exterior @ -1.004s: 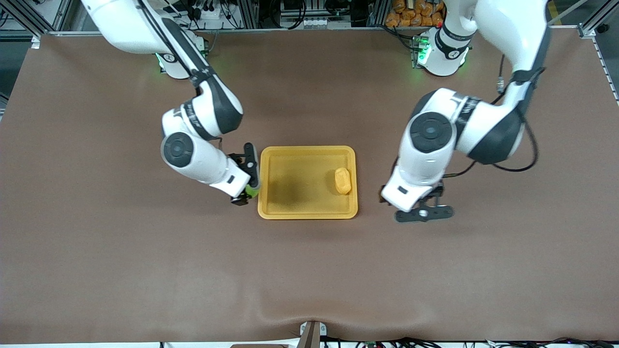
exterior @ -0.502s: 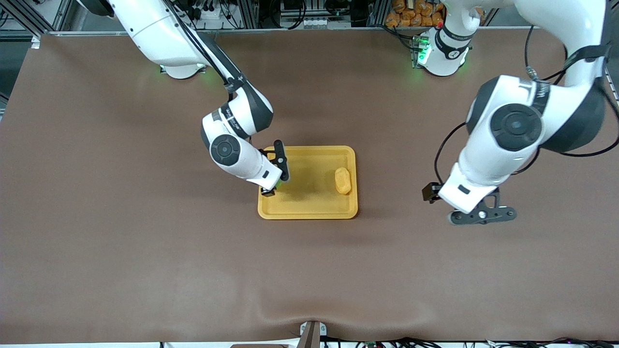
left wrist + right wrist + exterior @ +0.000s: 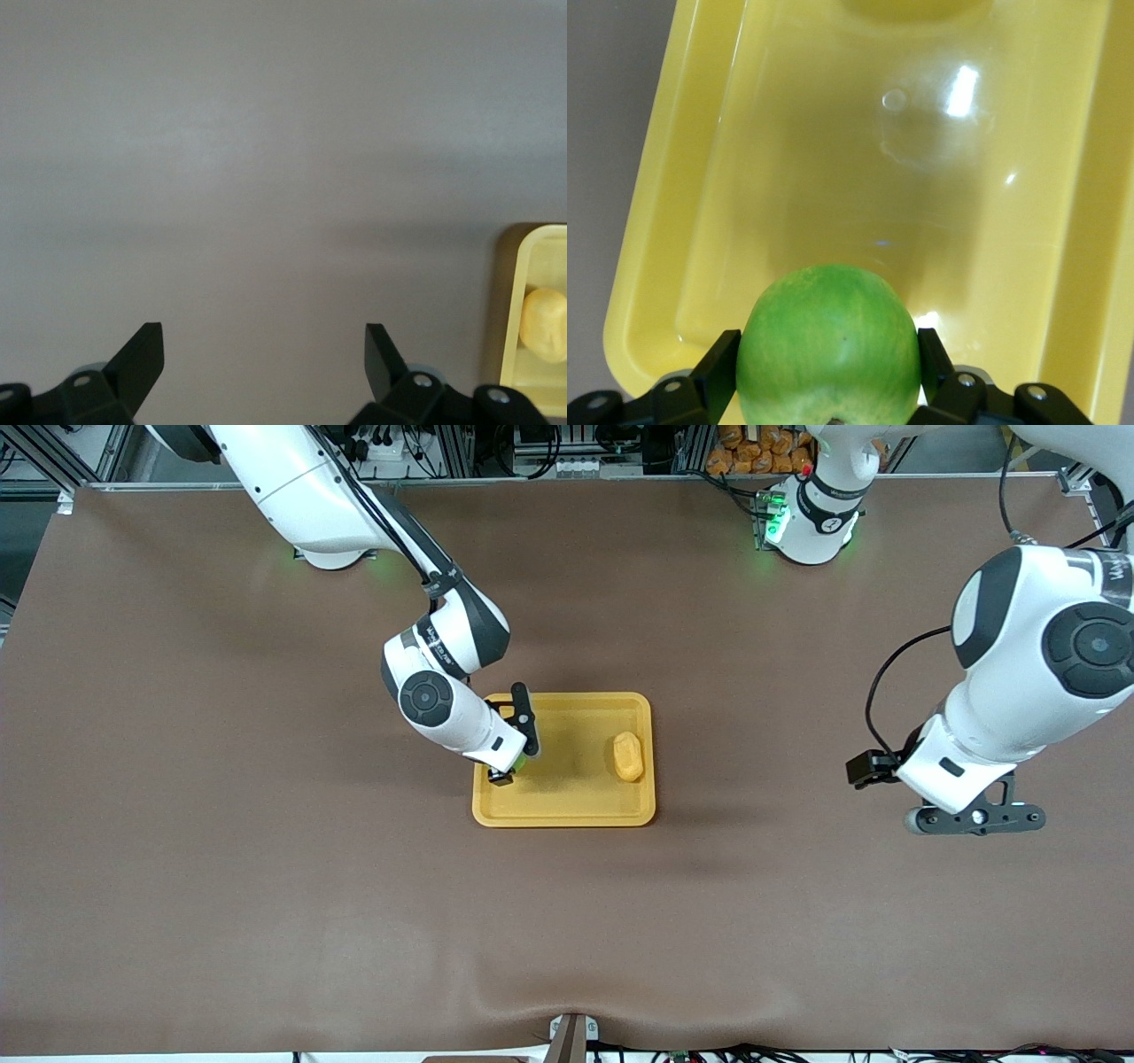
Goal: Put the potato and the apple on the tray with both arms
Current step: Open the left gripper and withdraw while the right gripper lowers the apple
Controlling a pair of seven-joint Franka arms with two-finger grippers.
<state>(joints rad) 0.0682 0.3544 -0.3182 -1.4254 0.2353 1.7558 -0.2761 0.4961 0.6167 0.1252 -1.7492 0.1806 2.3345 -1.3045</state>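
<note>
right end effector (image 3: 512, 764) clamped on the small round bright green apple (image 3: 829, 347), over the right arm's end of the flat rectangular yellow-orange plastic tray (image 3: 564, 811). smooth oblong yellow-orange potato (image 3: 627, 756) already lay in tray at the left arm's end. left end effector (image 3: 974, 817) gaped wide and empty over bare brown tabletop (image 3: 797, 921). apple's release left. apple mostly hidden in front view.

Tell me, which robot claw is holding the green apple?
The right gripper, over the tray, is clamped on the apple. The left gripper is open and empty above bare table, away from the tray.
</note>
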